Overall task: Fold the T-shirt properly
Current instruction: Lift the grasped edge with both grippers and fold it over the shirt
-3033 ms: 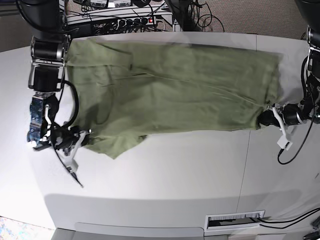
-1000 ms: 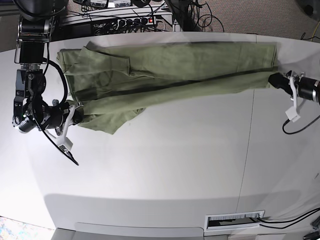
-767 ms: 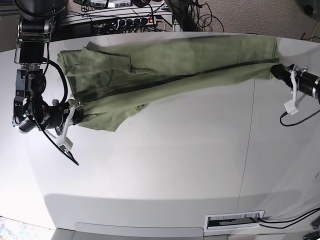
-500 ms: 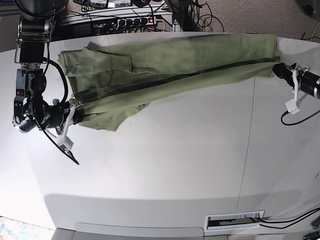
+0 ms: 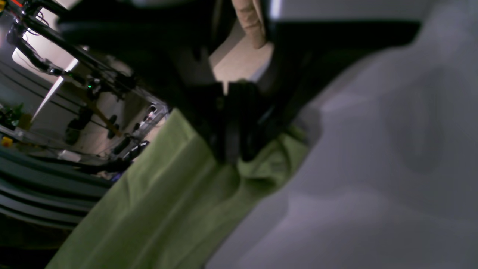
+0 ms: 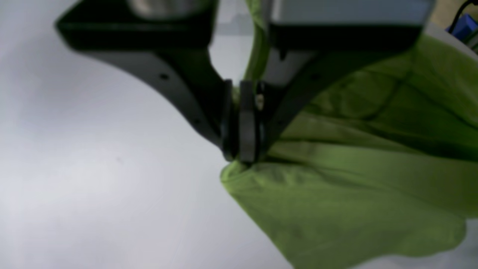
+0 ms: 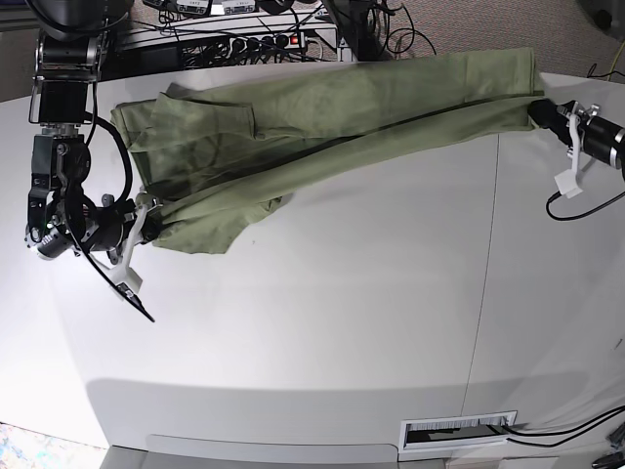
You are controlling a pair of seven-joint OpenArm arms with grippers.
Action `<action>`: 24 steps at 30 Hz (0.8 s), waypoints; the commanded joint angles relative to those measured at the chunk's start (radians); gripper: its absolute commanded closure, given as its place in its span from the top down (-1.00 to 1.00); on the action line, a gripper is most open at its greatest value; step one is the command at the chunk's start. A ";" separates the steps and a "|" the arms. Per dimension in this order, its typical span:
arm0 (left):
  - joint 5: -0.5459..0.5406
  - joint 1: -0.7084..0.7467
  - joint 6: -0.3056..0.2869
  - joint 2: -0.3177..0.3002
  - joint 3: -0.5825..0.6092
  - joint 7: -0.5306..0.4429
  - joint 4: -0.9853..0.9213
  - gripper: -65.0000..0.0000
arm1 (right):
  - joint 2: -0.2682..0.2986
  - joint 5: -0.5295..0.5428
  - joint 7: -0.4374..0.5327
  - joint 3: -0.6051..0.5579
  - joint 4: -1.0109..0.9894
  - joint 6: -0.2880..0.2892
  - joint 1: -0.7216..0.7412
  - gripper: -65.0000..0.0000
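The sage-green T-shirt (image 7: 322, 117) lies stretched across the back of the white table (image 7: 342, 322), its near edge raised off the surface and carried over the rest. At the right end, my left gripper (image 7: 540, 110) is shut on the hem corner; in the left wrist view the fingertips (image 5: 231, 155) pinch green fabric (image 5: 168, 201). My right gripper (image 7: 148, 211) at the left is shut on the shirt's other end, where a sleeve flap droops. Up close, the right gripper (image 6: 241, 157) has its jaws pressed together on the cloth (image 6: 336, 194).
Cables and a power strip (image 7: 244, 41) run behind the table's back edge. A seam (image 7: 482, 293) crosses the tabletop on the right. A slotted vent (image 7: 457, 428) sits at the front edge. A white bracket is fixed to the left gripper.
My left gripper has moved farther toward the table's back edge, drawing the shirt's right hem with it. The right gripper has barely shifted.
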 commanded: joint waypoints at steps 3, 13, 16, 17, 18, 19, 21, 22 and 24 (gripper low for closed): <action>0.030 0.008 -0.001 -0.008 -0.002 0.027 0.004 -0.53 | 0.019 -0.002 0.006 0.009 0.018 0.002 0.025 -0.97; 0.030 -0.002 -0.001 0.005 -0.002 0.013 0.029 -0.33 | 0.016 0.033 0.045 0.009 0.019 0.000 0.028 -0.35; 0.030 -0.005 -0.001 -0.001 -0.002 0.028 0.051 -0.33 | 0.016 0.067 0.044 0.009 0.039 0.001 0.028 -0.35; 0.030 -0.004 -0.001 -0.006 -0.002 0.036 0.063 -0.33 | 0.016 0.068 0.044 0.009 0.049 0.001 0.028 -0.35; 0.030 -0.005 -0.001 -0.010 -0.002 0.039 0.075 -0.33 | 0.016 0.068 0.044 0.009 0.058 0.001 0.028 -0.35; 0.030 -0.005 -0.001 -0.014 -0.002 0.038 0.085 -0.33 | 0.016 0.071 0.044 0.009 0.065 0.001 0.028 -0.35; 0.030 -0.005 -0.001 -0.018 -0.012 0.039 0.110 -0.33 | 0.013 0.105 0.040 0.009 0.071 0.002 0.027 -0.35; 0.030 -0.004 -0.001 -0.019 -0.018 0.039 0.121 -0.33 | 0.009 0.117 0.034 0.009 0.071 0.002 0.027 -0.35; 0.030 -0.002 -0.001 -0.019 -0.031 0.039 0.139 -0.33 | -0.010 0.134 0.014 0.008 0.071 0.002 0.019 -0.35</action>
